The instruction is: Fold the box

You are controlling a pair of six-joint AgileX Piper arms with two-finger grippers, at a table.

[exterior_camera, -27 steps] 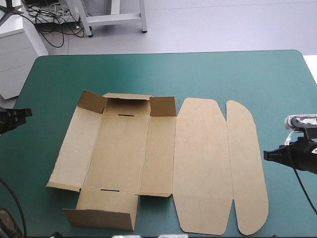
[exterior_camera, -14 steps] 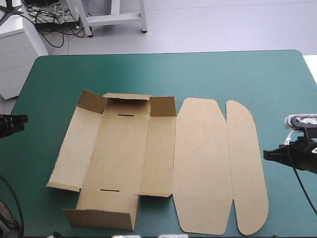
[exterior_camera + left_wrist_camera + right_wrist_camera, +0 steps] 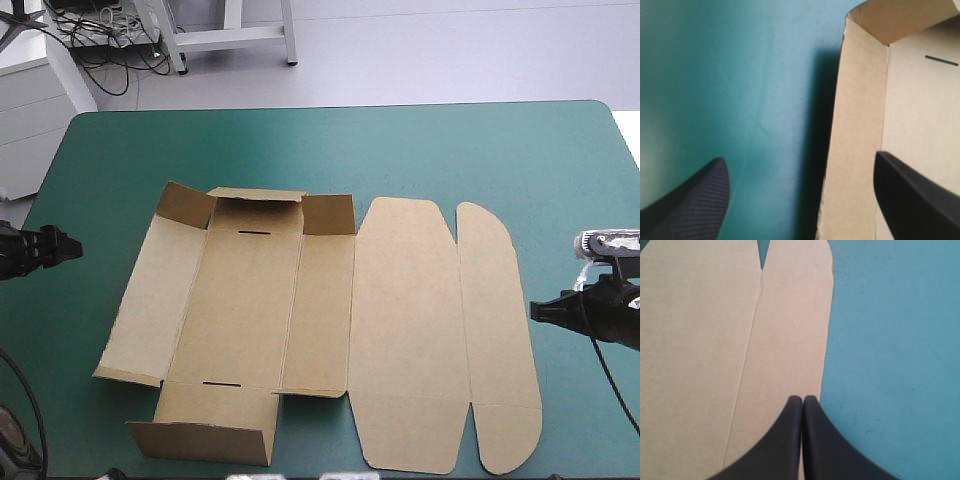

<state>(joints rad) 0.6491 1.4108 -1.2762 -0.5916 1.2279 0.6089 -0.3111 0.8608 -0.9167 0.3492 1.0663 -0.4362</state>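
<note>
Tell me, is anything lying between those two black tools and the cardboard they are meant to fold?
Nothing visible. Only bare teal-green cover lies between the open left tool and the left wall of the brown box. The shut right tool sits right at the edge of the box's rounded right flap.

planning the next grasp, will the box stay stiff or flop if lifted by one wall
Probably hinges at its creases: the box is one thin scored sheet, some walls raised. Likely light, so it may slide on the teal-green cover.
</note>
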